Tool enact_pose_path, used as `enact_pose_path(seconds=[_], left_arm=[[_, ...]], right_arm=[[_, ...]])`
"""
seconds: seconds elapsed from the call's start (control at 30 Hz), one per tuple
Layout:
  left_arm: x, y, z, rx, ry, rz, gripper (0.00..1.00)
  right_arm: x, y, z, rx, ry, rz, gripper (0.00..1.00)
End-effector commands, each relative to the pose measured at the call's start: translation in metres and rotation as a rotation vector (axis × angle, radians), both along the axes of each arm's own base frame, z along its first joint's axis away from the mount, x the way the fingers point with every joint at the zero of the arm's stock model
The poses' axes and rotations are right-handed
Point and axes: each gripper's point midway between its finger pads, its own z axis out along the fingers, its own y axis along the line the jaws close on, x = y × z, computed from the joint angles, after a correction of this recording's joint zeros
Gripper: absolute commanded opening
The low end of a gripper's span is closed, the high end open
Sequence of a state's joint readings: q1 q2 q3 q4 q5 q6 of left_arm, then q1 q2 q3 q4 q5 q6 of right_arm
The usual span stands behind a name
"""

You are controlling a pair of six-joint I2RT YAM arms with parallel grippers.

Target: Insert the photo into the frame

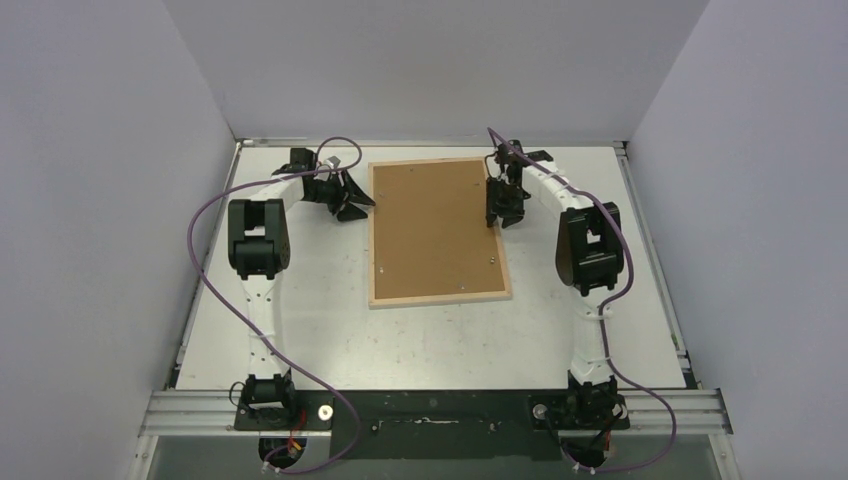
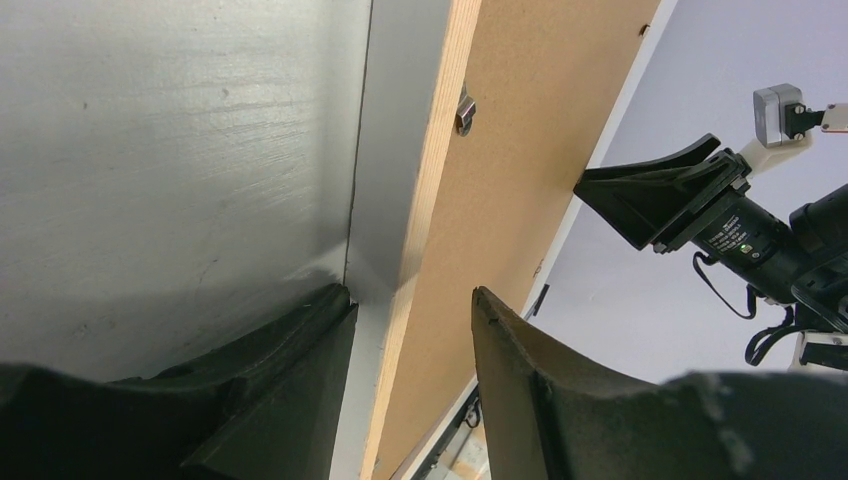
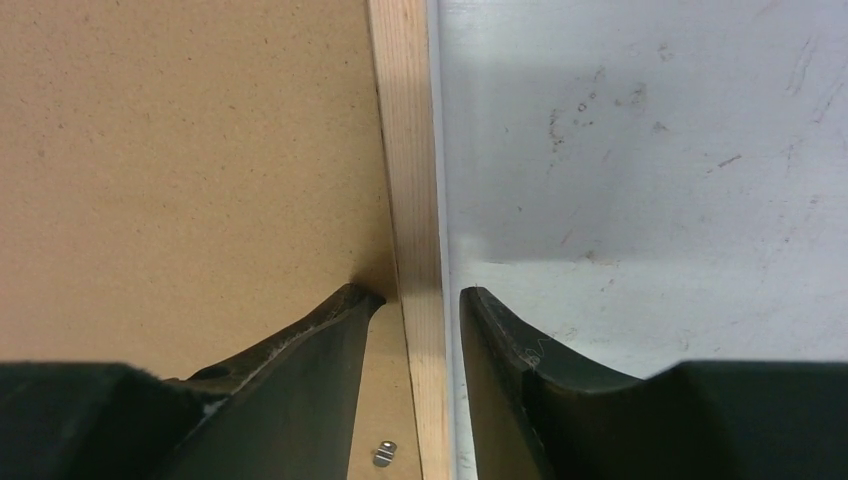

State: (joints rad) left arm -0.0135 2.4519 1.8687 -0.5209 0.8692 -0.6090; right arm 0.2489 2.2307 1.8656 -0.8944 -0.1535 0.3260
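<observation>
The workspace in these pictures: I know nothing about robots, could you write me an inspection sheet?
Surface: white table, scuffed.
Job's things: frame lying back up, brown backing board in it; photo not seen.
Clutter: nothing seen.
Grippers: left gripper and right gripper each straddle a frame rail, fingers apart.
Cables: purple cables run along both arms.
Surroundings: plain grey walls on three sides.

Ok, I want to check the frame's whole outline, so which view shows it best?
The top external view: the whole frame lies back-up, all four sides in view. Each wrist view shows just one stretch of its edge beside the backing board.
</observation>
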Motion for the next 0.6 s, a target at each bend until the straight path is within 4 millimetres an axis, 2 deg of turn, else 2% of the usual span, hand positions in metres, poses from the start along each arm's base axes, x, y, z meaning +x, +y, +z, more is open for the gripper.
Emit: enact_pose_path(seconds=[0.0,0.13,0.23,0.37,0.57], left_arm=[[-0.019,0.007,-0.041,0.121,0.080,0.004,0.47],[-0.019,0.007,-0.040,0.122,0.076,0.003,0.47],[-0.019,0.007,-0.038,0.122,0.073,0.004,0.47],[-0.018,0.007,-0.033,0.120,0.064,0.000,0.47],[-0.015,0.012,-0.017,0.114,0.036,0.007,0.50]], right_arm=[[0.000,-0.005,-0.002,-0.040,-0.003,0.007,0.41],[0.005,-0.013,0.005,-0.067,-0.026,-0.028,0.47],[0.007,-0.022,0.013,-0.090,-0.060,-0.063,0.48],[0.009,-0.023,0.024,-0.050,-0.106,-0.071,0.46],[0.001,-0.031,0.018,-0.059,-0.095,-0.095,0.35]])
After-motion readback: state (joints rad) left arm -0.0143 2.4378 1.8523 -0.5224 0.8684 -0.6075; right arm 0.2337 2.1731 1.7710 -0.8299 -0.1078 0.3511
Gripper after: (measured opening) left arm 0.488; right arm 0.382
